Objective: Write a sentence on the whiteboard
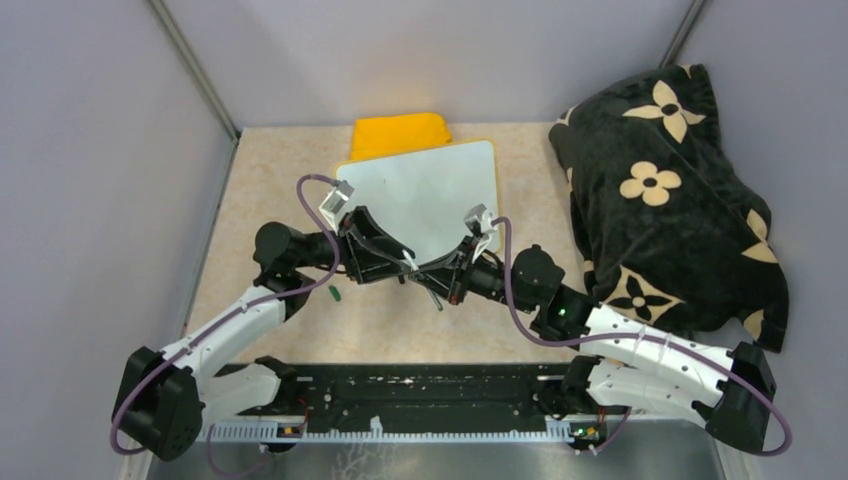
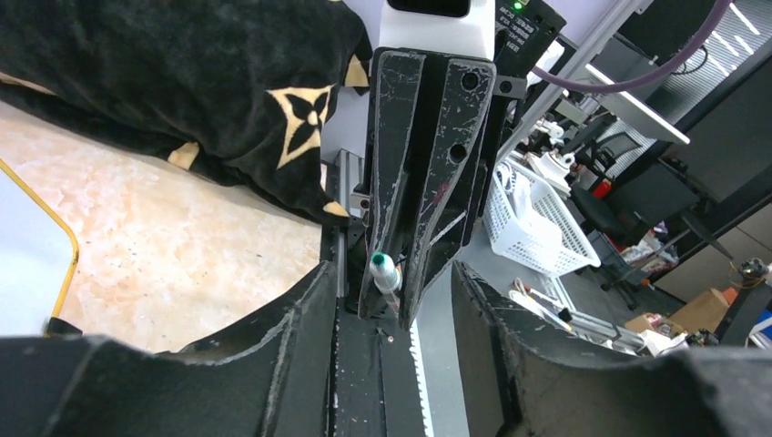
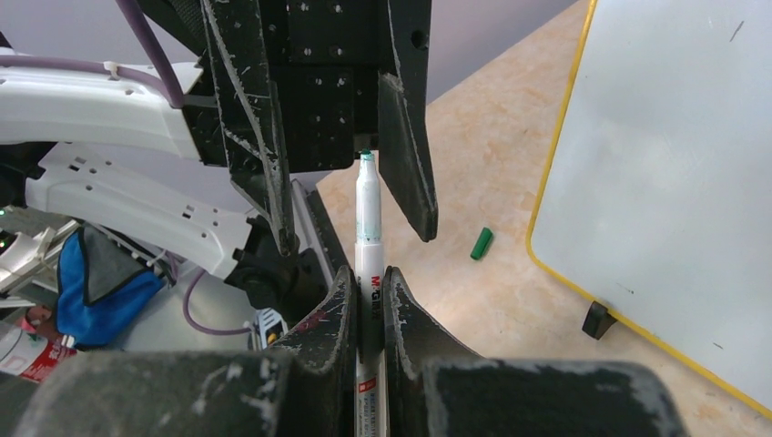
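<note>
The whiteboard [image 1: 430, 190], white with a thin yellow rim, lies flat at the table's middle, and shows again as the whiteboard [image 3: 665, 173] and its corner [image 2: 27, 255]. The sentence does not show in any view. My right gripper [image 3: 369, 273] is shut on a white marker [image 3: 366, 209], uncapped, with its green tip pointing at the left gripper. My left gripper [image 2: 391, 278] stands open, jaws on either side of the marker tip [image 2: 382, 267] without touching it. The two grippers [image 1: 405, 262] [image 1: 445, 280] meet nose to nose at the board's near edge.
A loose green cap [image 1: 335, 294] [image 3: 481, 243] lies on the table left of the board. A folded yellow cloth [image 1: 400, 133] sits behind the board. A black flowered blanket [image 1: 670, 190] fills the right side. A black clip [image 3: 596, 319] sits on the board's rim.
</note>
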You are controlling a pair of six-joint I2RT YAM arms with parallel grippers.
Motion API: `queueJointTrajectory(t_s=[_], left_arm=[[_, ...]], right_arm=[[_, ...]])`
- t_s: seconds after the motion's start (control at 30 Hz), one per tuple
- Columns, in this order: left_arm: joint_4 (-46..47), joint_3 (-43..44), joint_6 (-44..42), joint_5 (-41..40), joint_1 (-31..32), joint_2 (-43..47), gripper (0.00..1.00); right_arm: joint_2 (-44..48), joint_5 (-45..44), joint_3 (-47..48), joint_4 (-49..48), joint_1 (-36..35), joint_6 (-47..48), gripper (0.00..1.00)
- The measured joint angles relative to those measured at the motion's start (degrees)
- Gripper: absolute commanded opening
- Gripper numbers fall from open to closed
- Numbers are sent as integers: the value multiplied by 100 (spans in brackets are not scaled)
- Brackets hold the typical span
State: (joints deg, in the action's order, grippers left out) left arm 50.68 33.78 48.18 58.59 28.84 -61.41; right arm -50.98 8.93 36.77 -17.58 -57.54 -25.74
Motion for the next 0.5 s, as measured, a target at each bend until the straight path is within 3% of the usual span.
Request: queueJointTrajectory(t_s=[0.3,0.5], left_arm=[[337,-13,223,131,31,-127,31],[328,-28,197,146,61,-129,25]], right_arm=[[-175,111,0,-4,-57,-28,0],[-177,168,0,-50,-96,-44,0]])
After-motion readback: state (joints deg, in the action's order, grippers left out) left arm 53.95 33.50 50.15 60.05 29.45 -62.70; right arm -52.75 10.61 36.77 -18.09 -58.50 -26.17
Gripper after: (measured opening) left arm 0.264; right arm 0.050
